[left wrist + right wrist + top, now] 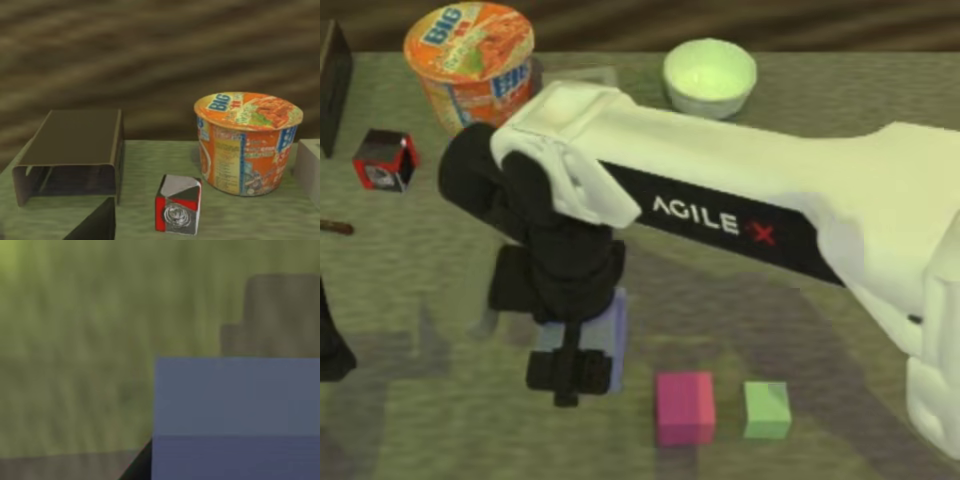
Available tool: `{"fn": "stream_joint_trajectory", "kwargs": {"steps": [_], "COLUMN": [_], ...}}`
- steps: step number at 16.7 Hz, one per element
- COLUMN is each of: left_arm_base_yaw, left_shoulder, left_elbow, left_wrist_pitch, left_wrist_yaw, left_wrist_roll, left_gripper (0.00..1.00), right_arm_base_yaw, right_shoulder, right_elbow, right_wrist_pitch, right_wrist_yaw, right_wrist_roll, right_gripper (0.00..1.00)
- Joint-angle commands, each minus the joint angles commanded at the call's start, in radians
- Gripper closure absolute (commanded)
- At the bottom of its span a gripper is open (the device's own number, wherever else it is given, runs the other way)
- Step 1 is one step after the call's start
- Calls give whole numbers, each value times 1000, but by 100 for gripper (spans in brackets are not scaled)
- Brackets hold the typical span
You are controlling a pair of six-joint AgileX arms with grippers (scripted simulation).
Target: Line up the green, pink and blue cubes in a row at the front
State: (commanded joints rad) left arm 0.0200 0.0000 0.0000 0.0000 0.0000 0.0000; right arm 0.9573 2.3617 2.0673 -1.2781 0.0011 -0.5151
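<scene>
The right arm [720, 215], glossy white shell over black, reaches across the desk [840, 330] nearest the overhead camera. Its right gripper [570, 375] sits over the blue cube [613, 340] near the front edge, left of centre. Whether its fingers are closed on the cube I cannot tell; the wrist view shows only a flat, matte periwinkle face.

The pink cube [685, 405] and green cube [766, 410] stand just apart along the front edge, with the blue cube to their left and slightly farther back. This looks like the blue cube's placement; the next move would bring it level with the pair.

Farther back are a printed noodle cup [470, 60], smooth pale bowl [710, 75] and patterned cube [385, 160]. The left gripper is only partly in sight, at the left edge.
</scene>
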Motion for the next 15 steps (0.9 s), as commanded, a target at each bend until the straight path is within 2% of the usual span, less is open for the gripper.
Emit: {"fn": "stream_joint_trajectory", "kwargs": {"steps": [3,8,15], "left_arm_base_yaw": [0,0,0], "left_shoulder": [0,0,0], "left_elbow": [0,0,0], "left_wrist_pitch": [0,0,0], "left_wrist_yaw": [0,0,0], "left_wrist_roll": [0,0,0], "left_gripper": [0,0,0], "right_arm_base_yaw": [75,76,79], "right_shoulder": [-2,-3,38], "right_elbow": [16,11,-157], "right_wrist_pitch": [-11,-7,208], "right_wrist_yaw": [1,0,1], "right_wrist_roll": [-6,-4,-3], "right_gripper": [100,100,100]}}
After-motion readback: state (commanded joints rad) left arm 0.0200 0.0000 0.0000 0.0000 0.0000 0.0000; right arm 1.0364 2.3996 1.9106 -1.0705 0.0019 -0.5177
